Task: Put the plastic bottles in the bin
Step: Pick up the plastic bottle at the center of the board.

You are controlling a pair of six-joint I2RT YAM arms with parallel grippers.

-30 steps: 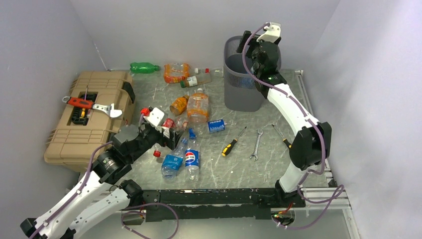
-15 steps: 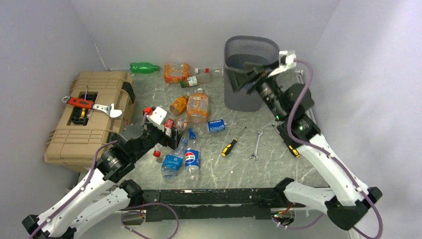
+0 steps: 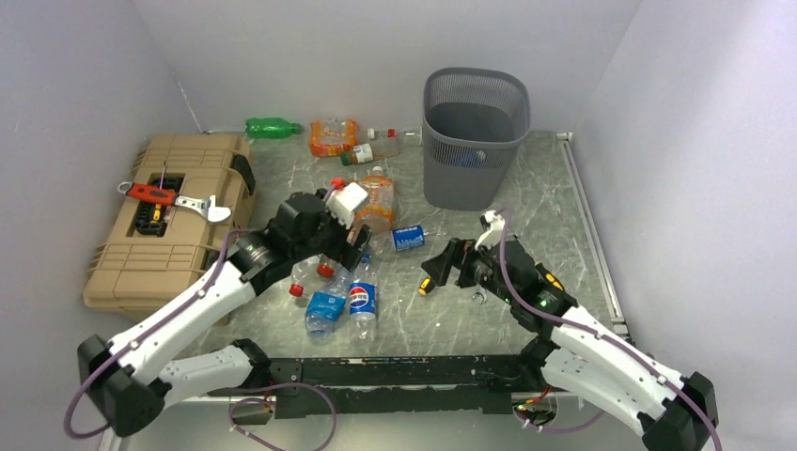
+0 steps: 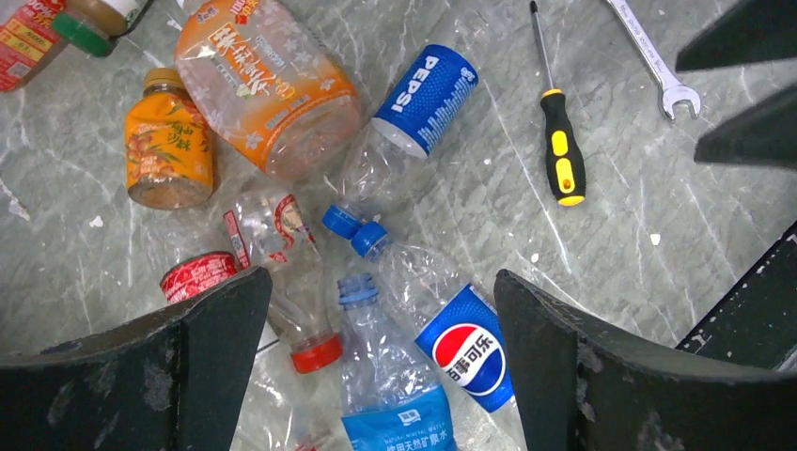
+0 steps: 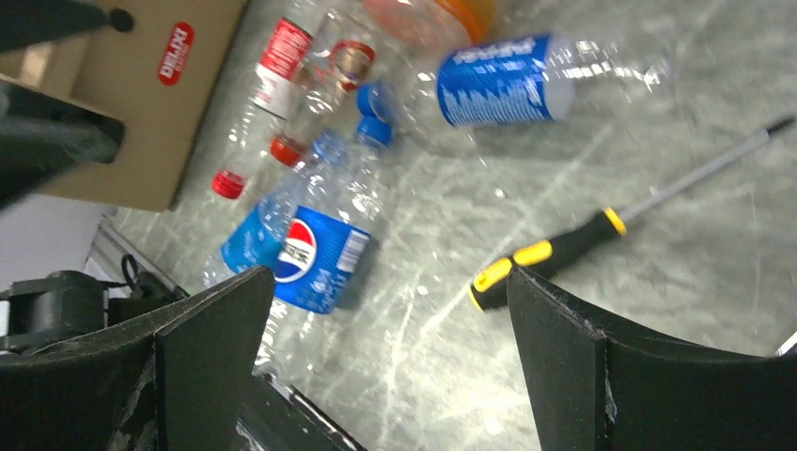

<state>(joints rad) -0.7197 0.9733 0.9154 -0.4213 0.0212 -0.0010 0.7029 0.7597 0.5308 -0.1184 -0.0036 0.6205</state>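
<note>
left gripper (image 4: 382,275) and right gripper (image 5: 390,273) both gape, angled downward.

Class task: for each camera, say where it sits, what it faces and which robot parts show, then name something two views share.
Top external: above and behind the arms, looking down on table, bin and toolbox; both arms show.
Left wrist: on the left arm, looking straight down at bottles; open left tool at bottom.
Right wrist: on the right arm, slanting across the table; open right tool at bottom.
Shared: both wrist views show the yellow-handled screwdriver.
</note>
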